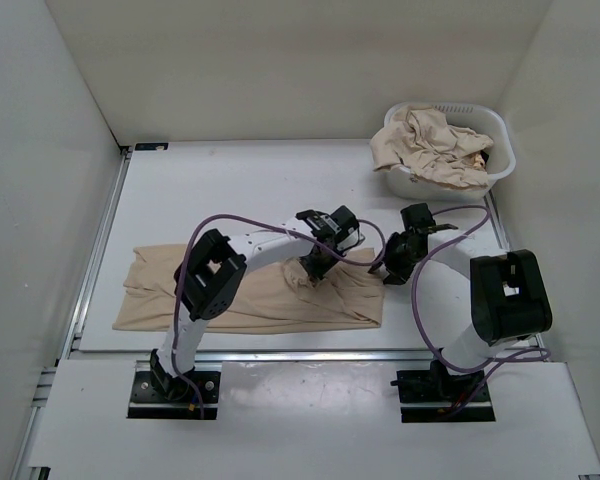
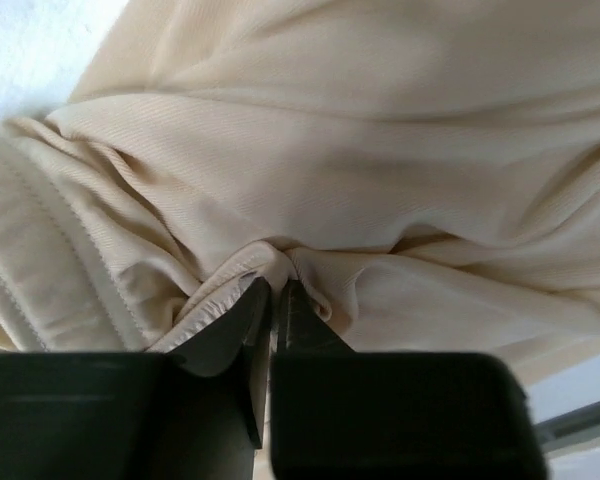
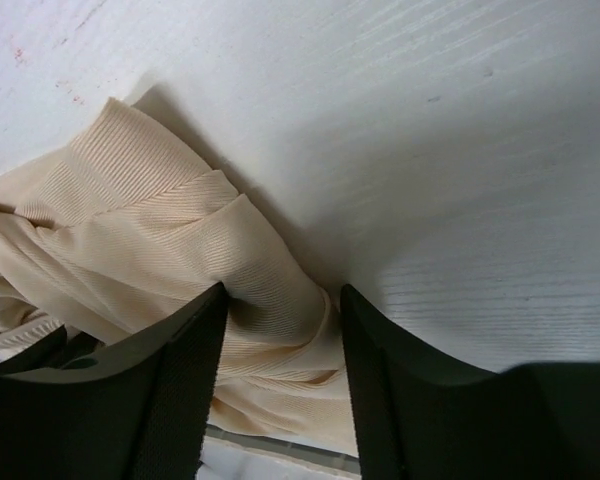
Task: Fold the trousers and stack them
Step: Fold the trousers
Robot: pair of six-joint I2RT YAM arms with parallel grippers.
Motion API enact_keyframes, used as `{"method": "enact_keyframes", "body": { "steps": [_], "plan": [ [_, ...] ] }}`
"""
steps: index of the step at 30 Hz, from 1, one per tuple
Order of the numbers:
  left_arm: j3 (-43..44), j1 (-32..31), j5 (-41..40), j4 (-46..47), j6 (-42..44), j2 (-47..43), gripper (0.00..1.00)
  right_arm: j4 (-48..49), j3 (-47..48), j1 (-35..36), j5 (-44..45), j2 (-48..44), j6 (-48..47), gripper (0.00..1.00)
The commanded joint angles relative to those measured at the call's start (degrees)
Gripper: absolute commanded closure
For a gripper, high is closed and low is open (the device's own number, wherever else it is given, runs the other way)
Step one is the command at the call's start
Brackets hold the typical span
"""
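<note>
A white tabletop [image 1: 230, 190], walled on three sides, is seen from above. One pair of beige trousers [image 1: 250, 300] lies stretched flat along its near edge, running from near the left edge to just past the middle. A raised pucker shows toward the right end of the trousers.

In the far right corner stands a white plastic basket [image 1: 501, 150] with a crumpled heap of similar beige fabric [image 1: 430, 145] in it, probably more pairs waiting their turn.

Both arms reach from the near edge to the right end of the spread pair. The left end effector [image 2: 274, 300] is closed to a narrow slit. A small fold of cloth is bunched at its tips, beside a stitched band, so it appears to be pinching that pucker. The right end effector [image 3: 280, 300] is spread apart and lowered over the far right corner of the cloth, with a ridge of ribbed fabric lying between its fingers [image 3: 190, 370], not yet clamped.

With their fingers at two separate points on the same end, the arms seem placed to lift it together and carry it over for a fold.
</note>
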Motion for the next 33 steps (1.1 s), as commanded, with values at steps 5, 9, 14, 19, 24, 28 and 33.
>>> {"method": "enact_keyframes", "body": {
  "steps": [5,9,14,19,24,28,33],
  "plan": [
    [-14.8,-0.22,-1.27,-0.87,0.1,-17.61,0.86,-1.1,-3.25,0.08,1.98,0.93,0.24,0.6],
    [-24.3,-0.22,0.92,-2.02,0.1,-26.41,0.86,-1.11,-3.78,0.08,3.12,0.93,-0.29,0.62],
    [-27.21,0.3,7.51,-5.18,0.1,-31.98,0.69,-2.25,-3.25,0.08,3.74,0.41,-1.43,0.62],
    [-33.18,4.69,7.52,-6.94,0.1,-35.22,0.68,-5.32,-1.06,0.08,4.97,-1.61,-4.24,0.53],
    [-30.48,6.89,9.27,-6.94,0.1,-36.64,0.56,-7.17,-0.35,0.08,5.5,-3.99,-5.57,0.49],
    [-19.24,9.18,13.4,-4.93,0.1,-33.74,0.5,-8.22,-0.35,0.78,5.5,-5.74,-5.57,0.49],
    [-15.08,9.89,17.71,-3.08,0.1,-26.28,0.42,-8.23,-2.98,0.78,5.5,-7.94,-4.95,0.49]
  ]
}}
